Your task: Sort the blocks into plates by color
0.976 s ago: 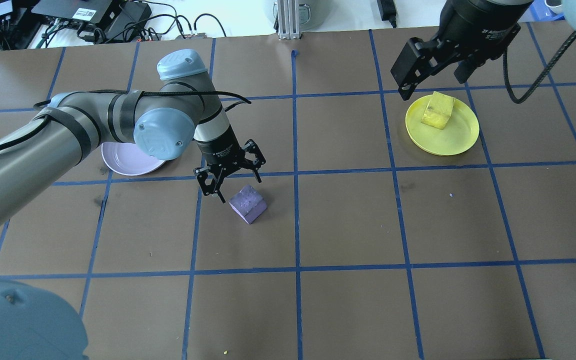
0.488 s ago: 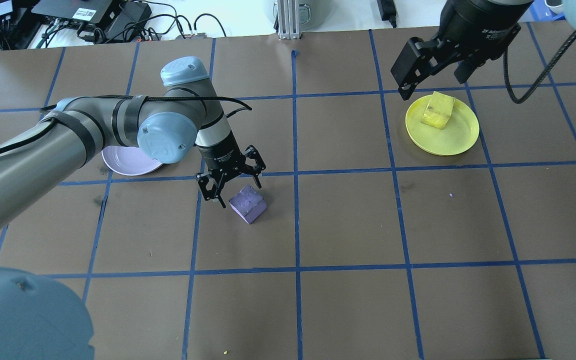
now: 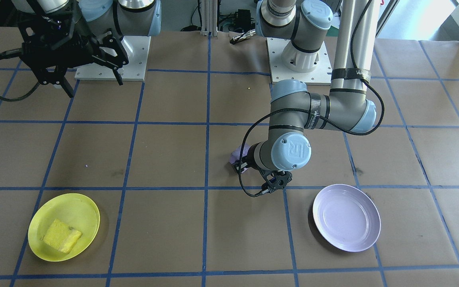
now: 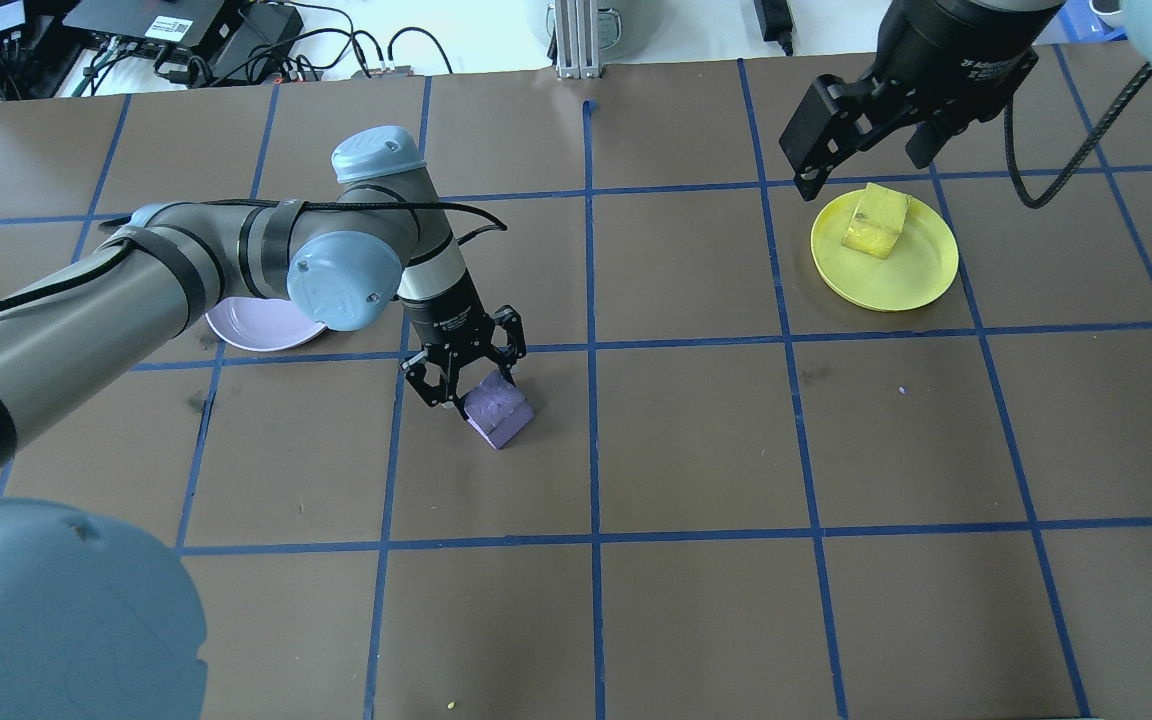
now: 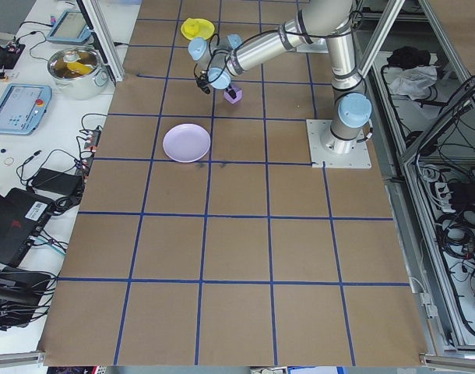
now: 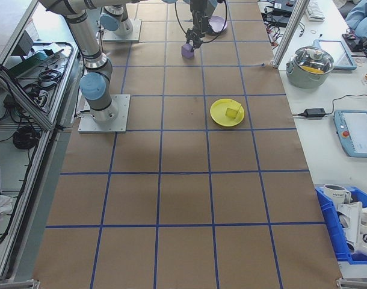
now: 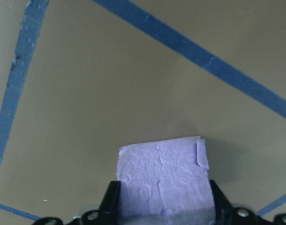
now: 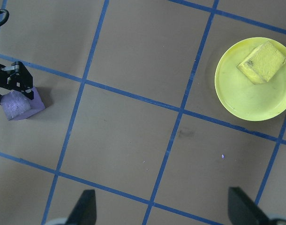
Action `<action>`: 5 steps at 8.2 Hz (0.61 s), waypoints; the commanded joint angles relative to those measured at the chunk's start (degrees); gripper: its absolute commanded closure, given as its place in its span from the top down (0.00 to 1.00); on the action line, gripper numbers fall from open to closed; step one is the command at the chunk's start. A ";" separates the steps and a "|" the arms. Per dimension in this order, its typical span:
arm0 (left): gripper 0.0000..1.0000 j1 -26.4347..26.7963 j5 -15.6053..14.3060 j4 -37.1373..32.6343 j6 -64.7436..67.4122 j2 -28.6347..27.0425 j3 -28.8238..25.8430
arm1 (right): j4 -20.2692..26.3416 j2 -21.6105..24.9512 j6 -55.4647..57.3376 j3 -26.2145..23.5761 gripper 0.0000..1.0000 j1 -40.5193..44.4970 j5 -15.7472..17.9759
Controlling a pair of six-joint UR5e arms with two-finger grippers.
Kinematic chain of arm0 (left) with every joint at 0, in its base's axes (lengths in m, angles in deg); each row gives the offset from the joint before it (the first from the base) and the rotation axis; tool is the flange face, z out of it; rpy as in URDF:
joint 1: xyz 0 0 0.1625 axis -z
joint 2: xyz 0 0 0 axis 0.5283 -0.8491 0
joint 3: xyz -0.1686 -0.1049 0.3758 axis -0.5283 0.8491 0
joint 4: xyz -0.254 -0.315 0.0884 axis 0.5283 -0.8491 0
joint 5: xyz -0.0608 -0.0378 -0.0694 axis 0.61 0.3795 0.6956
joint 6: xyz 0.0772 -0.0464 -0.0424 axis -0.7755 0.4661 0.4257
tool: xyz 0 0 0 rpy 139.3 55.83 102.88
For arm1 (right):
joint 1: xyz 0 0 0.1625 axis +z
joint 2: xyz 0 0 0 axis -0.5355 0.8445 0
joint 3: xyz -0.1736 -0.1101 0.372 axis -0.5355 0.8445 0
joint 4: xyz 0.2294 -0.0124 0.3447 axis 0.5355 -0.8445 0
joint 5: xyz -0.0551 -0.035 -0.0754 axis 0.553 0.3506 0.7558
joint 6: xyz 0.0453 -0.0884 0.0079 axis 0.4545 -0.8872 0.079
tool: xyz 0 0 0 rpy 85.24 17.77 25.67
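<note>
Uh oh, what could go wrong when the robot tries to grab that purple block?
1. The left gripper straddles only the purple block's near edge, with its jaws now shut on it, so a shallow pinch might let the block slip or tip.
2. The foam-like block looks rough and soft, so squeezing could squash it unevenly.
3. The lavender plate sits close beside the arm, and a low carry might bump its rim.

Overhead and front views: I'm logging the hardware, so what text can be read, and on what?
"2F Adaptive", partly legible: right gripper body.
"UR" logo: left arm's blue joint cap.
Black strap lettering: too blurred to read.
</note>
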 commanded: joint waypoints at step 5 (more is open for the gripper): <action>0.00 -0.44 -6.22 -1.57 -8.79 5.20 -3.14 | -0.27 -0.20 0.11 -0.09 1.00 -0.19 -0.11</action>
